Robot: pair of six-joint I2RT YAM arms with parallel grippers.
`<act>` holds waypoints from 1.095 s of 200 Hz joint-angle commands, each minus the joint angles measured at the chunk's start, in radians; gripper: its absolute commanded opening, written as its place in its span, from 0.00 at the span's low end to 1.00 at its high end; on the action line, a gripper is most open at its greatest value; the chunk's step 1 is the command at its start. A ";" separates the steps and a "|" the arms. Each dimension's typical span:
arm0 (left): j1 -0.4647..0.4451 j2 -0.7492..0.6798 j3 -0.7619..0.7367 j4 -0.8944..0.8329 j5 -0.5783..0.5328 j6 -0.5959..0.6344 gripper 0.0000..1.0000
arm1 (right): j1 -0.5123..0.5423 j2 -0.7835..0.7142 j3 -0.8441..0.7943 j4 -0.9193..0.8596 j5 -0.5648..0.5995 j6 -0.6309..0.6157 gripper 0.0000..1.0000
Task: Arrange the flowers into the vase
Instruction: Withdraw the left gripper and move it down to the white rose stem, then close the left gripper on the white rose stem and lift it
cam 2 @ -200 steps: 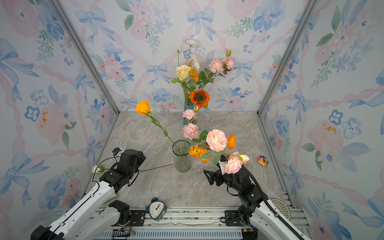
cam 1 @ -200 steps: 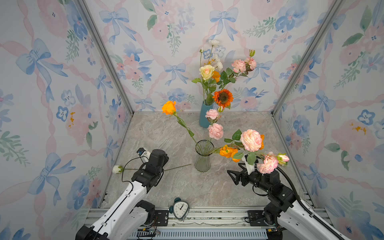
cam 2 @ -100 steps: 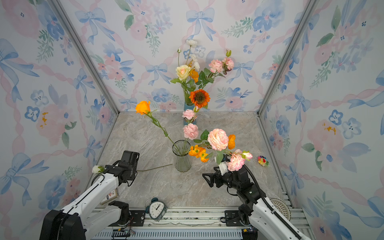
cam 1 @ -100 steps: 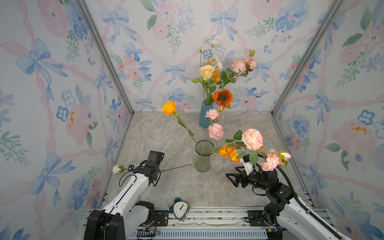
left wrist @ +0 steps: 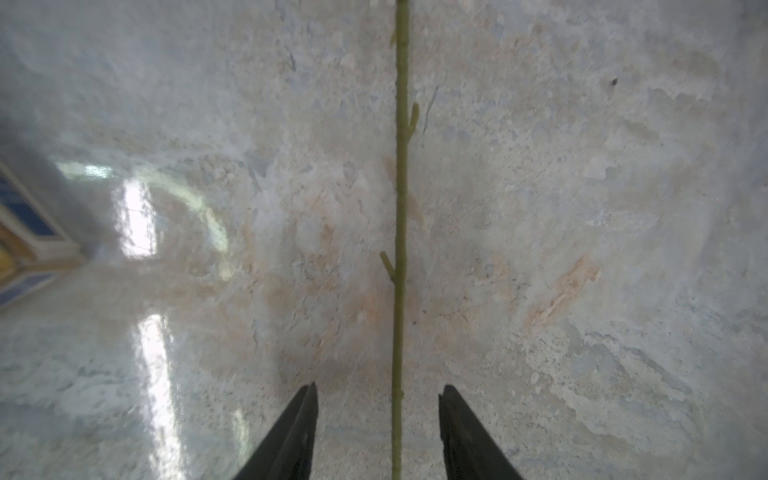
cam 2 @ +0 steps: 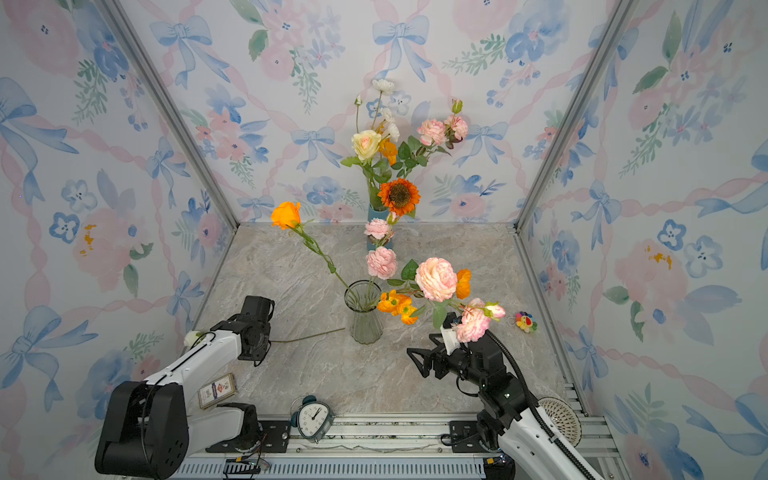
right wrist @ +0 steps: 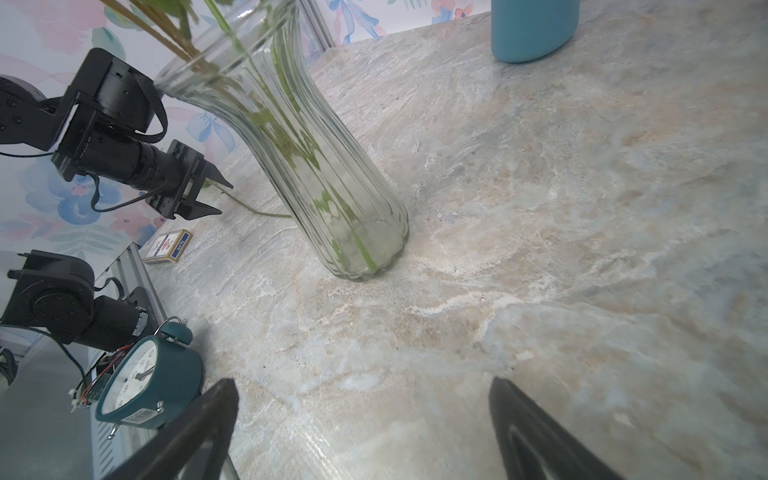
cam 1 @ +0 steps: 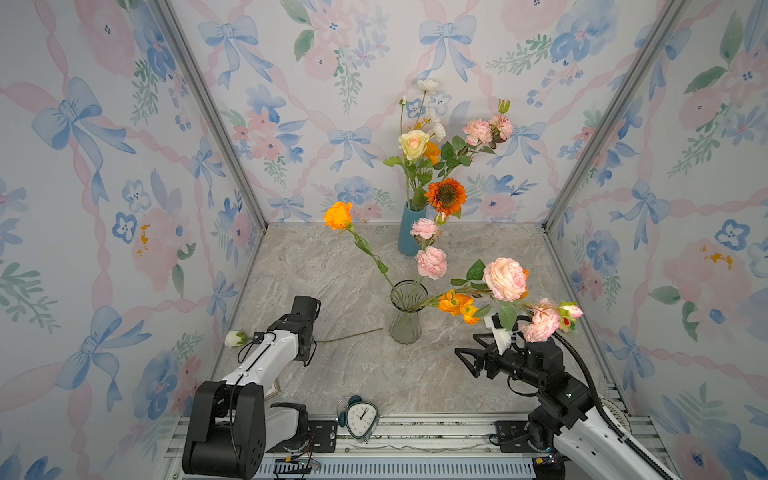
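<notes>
Far left, a white-bud flower lies flat on the bench, its stem between the parted jaws of the left hand, not pinched yet. The glass vase in the middle already holds several blooms, though a bunch sits in the blue vase behind, so maybe halfway. Right hand is wide open, empty.

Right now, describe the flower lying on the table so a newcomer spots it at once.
Find the clear glass vase on the marble table. Left of it one flower lies flat, bare green stem tip near the vase base, small white bud by the left wall, the left gripper open astride the stem. It is the only flower lying down; every other stands in a vase.
</notes>
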 commanded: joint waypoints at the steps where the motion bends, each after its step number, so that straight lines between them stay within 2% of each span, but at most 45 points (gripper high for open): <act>1: 0.020 0.044 0.039 -0.031 -0.004 0.039 0.49 | 0.012 -0.007 -0.017 -0.012 0.008 0.002 0.97; 58: 0.029 0.132 0.062 -0.032 0.012 0.044 0.48 | 0.038 -0.133 -0.043 -0.046 0.046 -0.001 0.97; 88: 0.029 0.172 0.082 -0.032 0.015 0.059 0.44 | 0.041 -0.150 -0.046 -0.050 0.049 -0.002 0.97; 147: 0.026 0.186 0.100 -0.030 0.019 0.094 0.23 | 0.053 -0.125 -0.039 -0.043 0.047 -0.010 0.97; 163: 0.022 0.169 0.100 -0.028 0.016 0.101 0.10 | 0.055 -0.128 -0.041 -0.043 0.050 -0.010 0.97; 186: 0.022 0.116 0.142 -0.023 0.013 0.107 0.00 | 0.059 -0.128 -0.041 -0.043 0.050 -0.012 0.97; 219: 0.019 -0.005 0.193 -0.023 -0.038 0.146 0.00 | 0.065 -0.111 -0.033 -0.043 0.058 -0.016 0.97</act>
